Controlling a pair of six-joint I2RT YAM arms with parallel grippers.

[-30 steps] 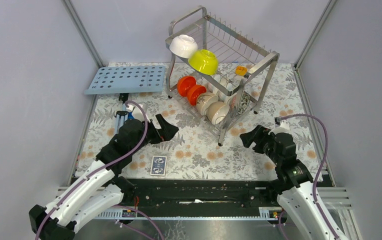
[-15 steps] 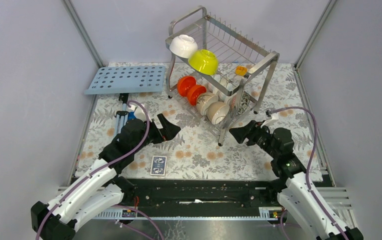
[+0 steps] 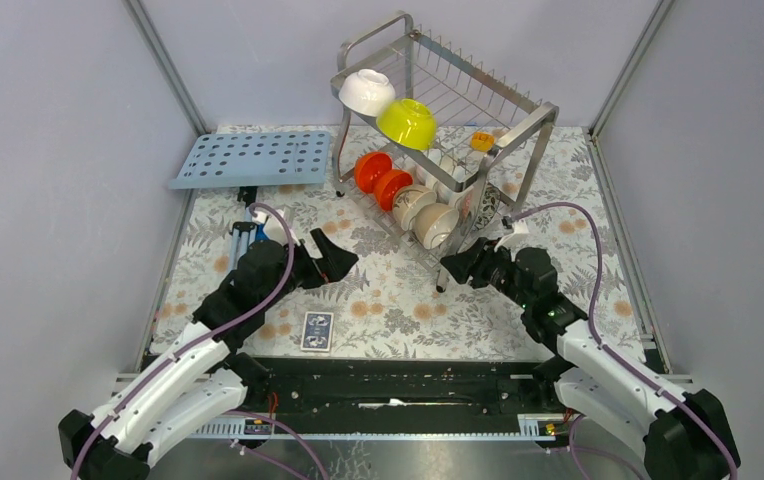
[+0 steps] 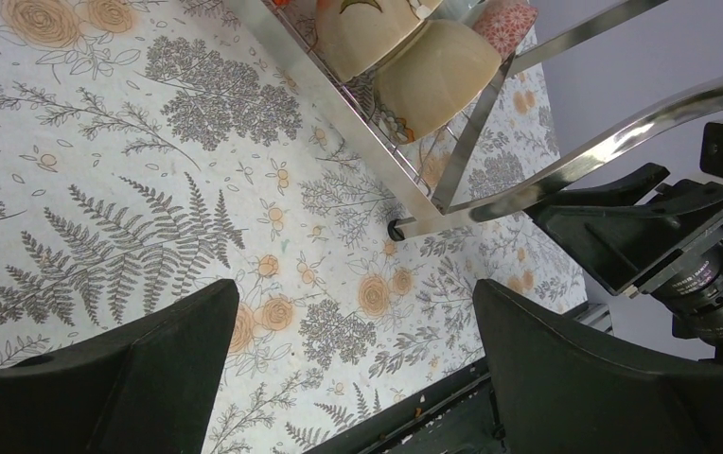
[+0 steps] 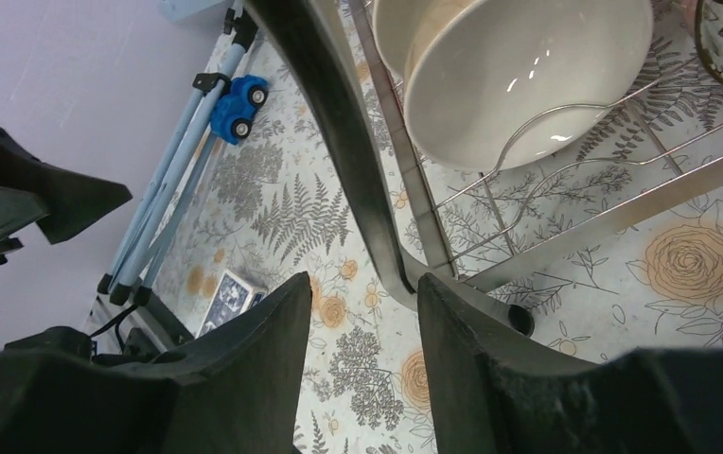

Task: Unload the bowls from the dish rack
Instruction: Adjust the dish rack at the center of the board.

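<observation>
dish rack (image 5: 414, 189) leg inside right tool (image 5: 362, 284), grip unclear, left tool (image 4: 355, 293) wide open

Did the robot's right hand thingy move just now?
Yes. The right gripper moved left, toward the dish rack, and its jaws now straddle the rack's near front leg.

The floral-print table (image 3: 398, 300) carries the dish rack (image 3: 545, 112), a blue perforated tray (image 3: 253, 158), a card box (image 3: 317, 331) and a toy car (image 5: 239, 112).
</observation>
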